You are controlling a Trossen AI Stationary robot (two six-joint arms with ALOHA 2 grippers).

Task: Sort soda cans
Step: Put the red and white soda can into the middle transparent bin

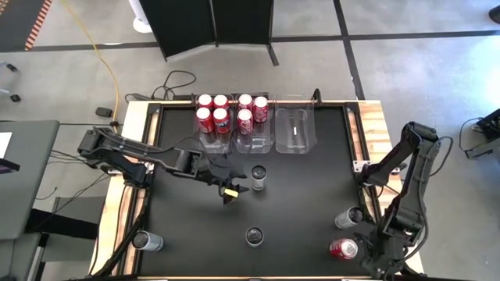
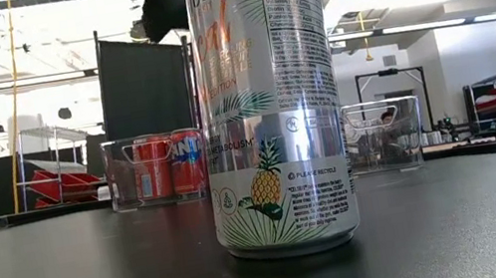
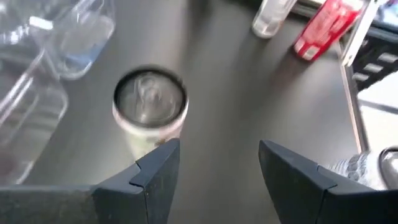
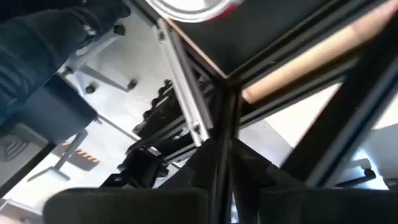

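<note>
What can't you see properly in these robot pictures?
- Low view: the tall silver can stands so close that its top is cut off, and it hides the middle bin.
- Right wrist view: only the rim of a red can shows at the edge; whether the right gripper's jaws are open is unclear.
- High view: the can labels are too small to read.

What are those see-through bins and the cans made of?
The bins look like clear hard plastic: glossy, and the table shows through their walls. The cans look like thin metal, probably aluminium: the pineapple can has a mirror-bright silver band and printed graphics; the red cans have shiny silver tops.
</note>
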